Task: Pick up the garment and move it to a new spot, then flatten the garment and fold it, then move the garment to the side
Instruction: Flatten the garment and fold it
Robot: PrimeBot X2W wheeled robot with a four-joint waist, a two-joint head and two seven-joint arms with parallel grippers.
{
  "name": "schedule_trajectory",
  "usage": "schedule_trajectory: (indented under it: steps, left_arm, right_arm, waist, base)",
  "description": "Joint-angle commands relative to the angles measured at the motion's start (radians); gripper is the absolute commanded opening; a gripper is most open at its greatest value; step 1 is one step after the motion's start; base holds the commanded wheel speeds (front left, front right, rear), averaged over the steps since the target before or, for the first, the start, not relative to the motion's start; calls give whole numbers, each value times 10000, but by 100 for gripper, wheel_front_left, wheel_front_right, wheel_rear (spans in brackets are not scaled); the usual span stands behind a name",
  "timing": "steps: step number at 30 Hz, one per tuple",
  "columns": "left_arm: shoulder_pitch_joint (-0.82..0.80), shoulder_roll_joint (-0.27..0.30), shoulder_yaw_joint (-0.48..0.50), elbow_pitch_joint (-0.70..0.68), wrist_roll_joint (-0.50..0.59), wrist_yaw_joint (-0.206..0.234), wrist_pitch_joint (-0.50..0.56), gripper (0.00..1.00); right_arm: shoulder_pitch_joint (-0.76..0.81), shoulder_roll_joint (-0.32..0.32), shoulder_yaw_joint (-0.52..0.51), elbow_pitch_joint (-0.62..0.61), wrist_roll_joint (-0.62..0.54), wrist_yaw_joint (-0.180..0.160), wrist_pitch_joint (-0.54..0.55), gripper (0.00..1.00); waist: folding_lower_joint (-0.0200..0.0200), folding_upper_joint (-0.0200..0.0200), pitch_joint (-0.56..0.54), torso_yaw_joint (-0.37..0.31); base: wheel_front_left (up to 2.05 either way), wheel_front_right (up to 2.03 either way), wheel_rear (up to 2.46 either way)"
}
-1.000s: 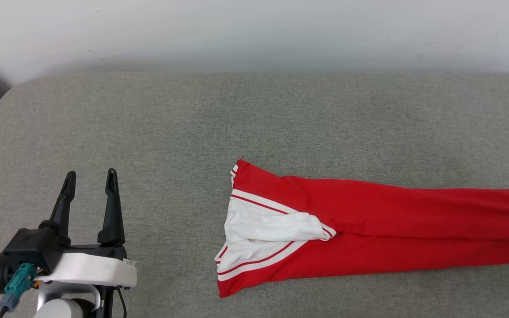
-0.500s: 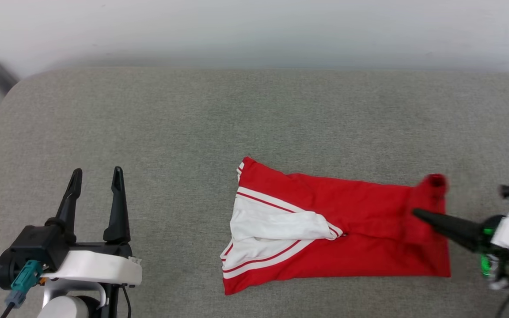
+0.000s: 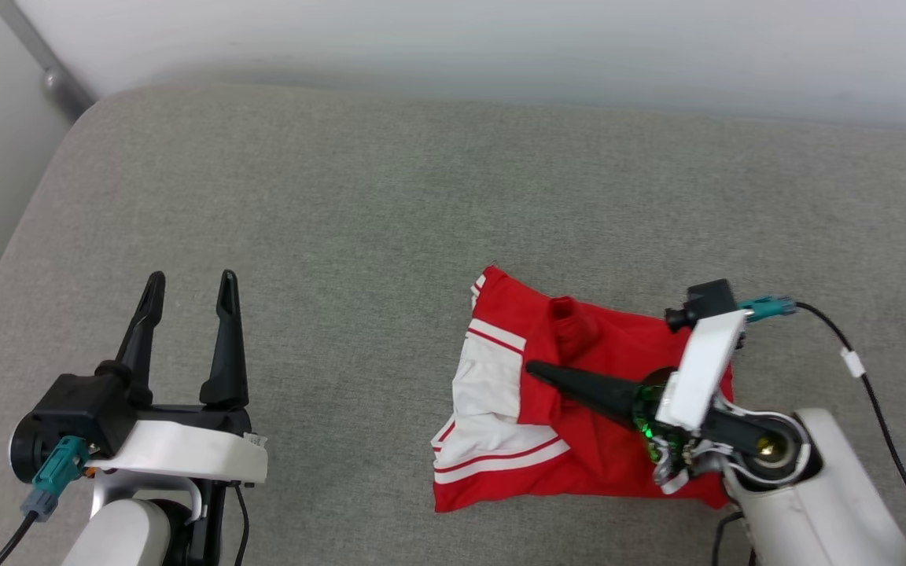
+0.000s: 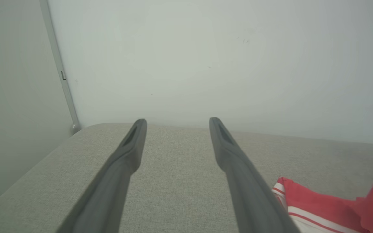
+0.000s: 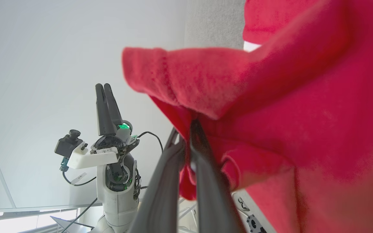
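The garment [image 3: 579,464], a red T-shirt with white sleeves [image 3: 488,377] and striped trim, lies on the grey cushion right of centre, doubled over itself. My right gripper [image 3: 535,368] reaches across it from the right, pointing left, shut on a bunched red edge of the garment [image 5: 303,113] that hangs over the closed fingers [image 5: 202,168]. At the lower left my left gripper [image 3: 192,277] stands open and holds nothing, well apart from the shirt. Between its spread fingers [image 4: 177,120] I see cushion and wall, with the garment's striped edge [image 4: 306,200] at the lower right.
The grey fabric cushion [image 3: 343,196] runs back to a pale wall. Its rounded left edge drops off near a metal post [image 3: 44,63]. The right wrist view also catches the left gripper [image 5: 104,87] edge-on against the wall.
The right gripper came in from the right and carried the garment's red end leftward over the rest, shortening the long strip to a doubled pile. The head view shifted. The left gripper stayed open.
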Motion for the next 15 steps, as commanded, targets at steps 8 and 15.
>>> schedule_trajectory:
  steps: [8,15]
  left_arm:
    - [-172,-184,11,214,-71,-114,-141,100]
    - [-163,-90,70,343,-89,-74,-150,100]
  right_arm:
    - [-693,-7,1572,789,-925,2,-1966,100]
    - [-1203,-394,2730,291,-1768,2,-2370,100]
  waist:
    - [0,0,222,178]
    - [0,0,172,-34]
  base:
    - [0,0,0]
    - [0,0,0]
